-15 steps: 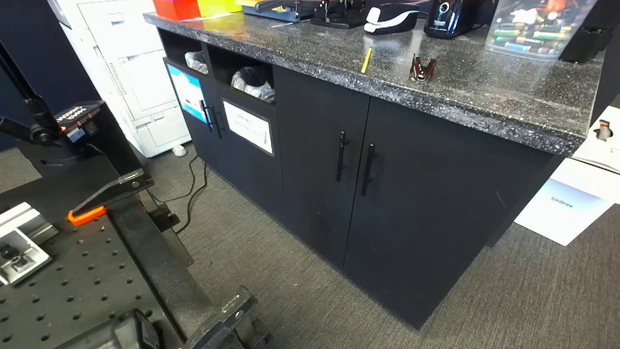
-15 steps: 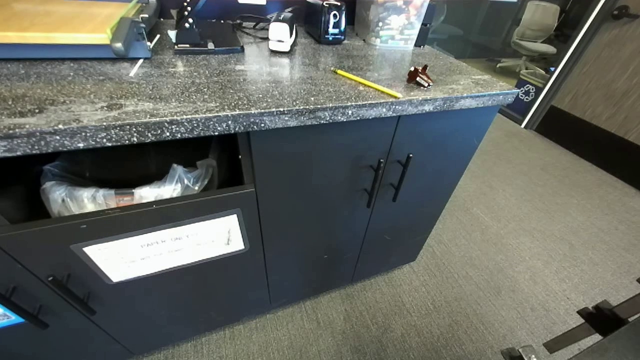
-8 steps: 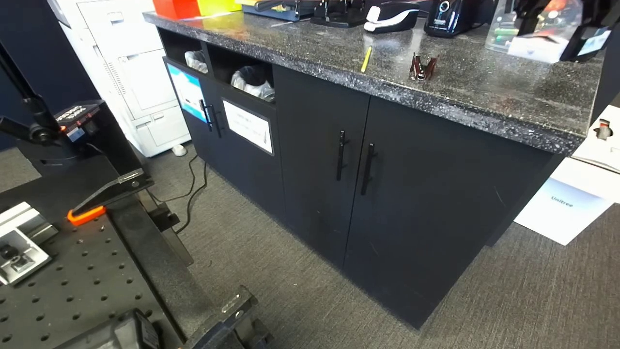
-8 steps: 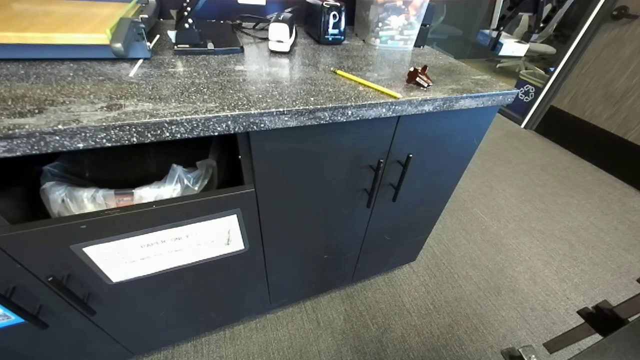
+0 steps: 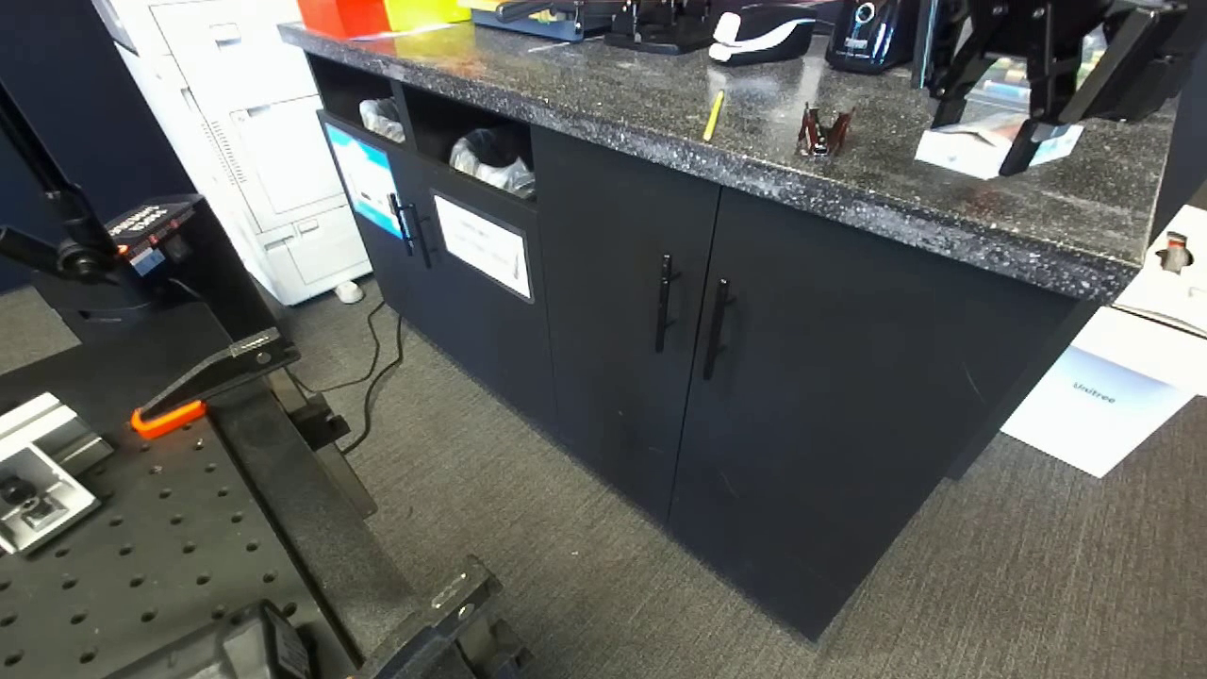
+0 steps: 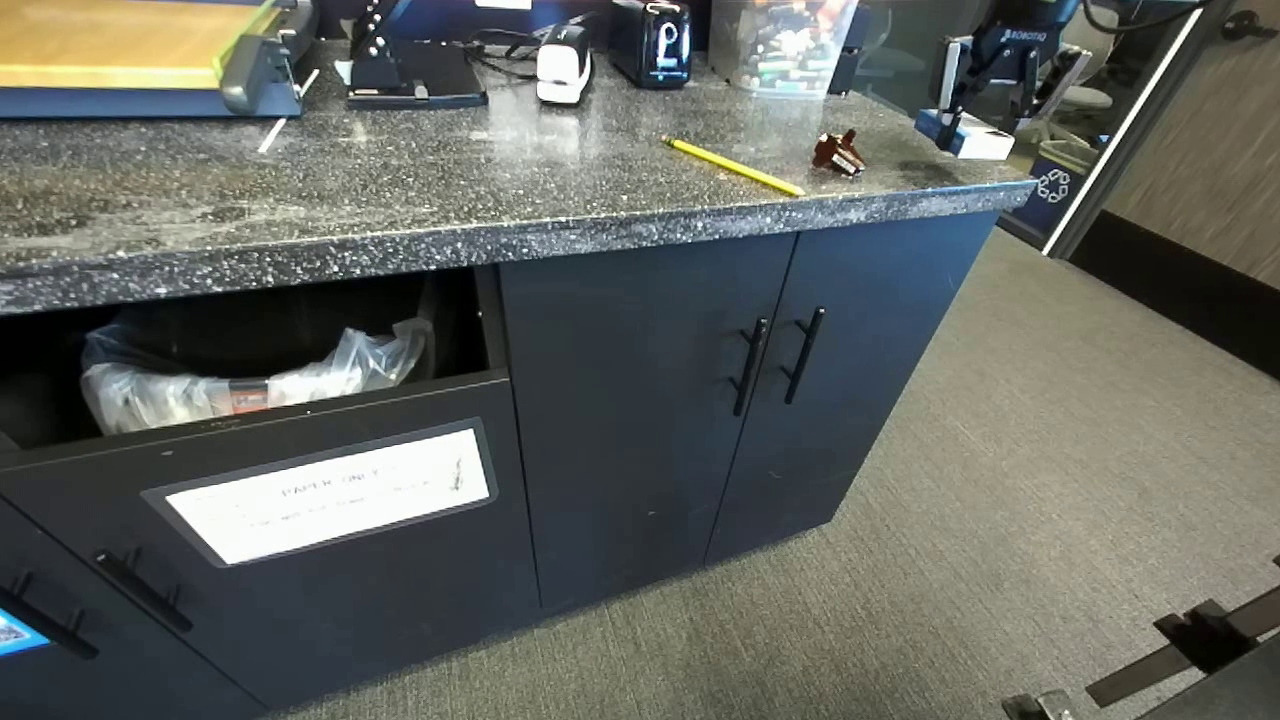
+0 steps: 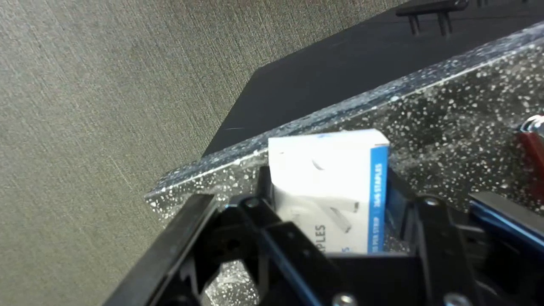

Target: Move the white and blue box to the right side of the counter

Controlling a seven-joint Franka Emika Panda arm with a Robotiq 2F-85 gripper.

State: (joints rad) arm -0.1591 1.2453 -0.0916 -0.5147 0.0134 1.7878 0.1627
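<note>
1. Gripper [image 5: 981, 137]: clamped on opposite sides of the white and blue box [image 7: 325, 178].
2. Box: between the fingers, over the right end of the counter [image 6: 560, 190]; contact underneath unclear.
3. Judged next: lowering if aloft, release.

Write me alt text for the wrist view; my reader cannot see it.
A black gripper holds a white and blue box, marked STAPLES, over a dark speckled counter near its corner. Beyond the counter's edge are a black cabinet and carpet; a red object is cut off at the right.
</note>
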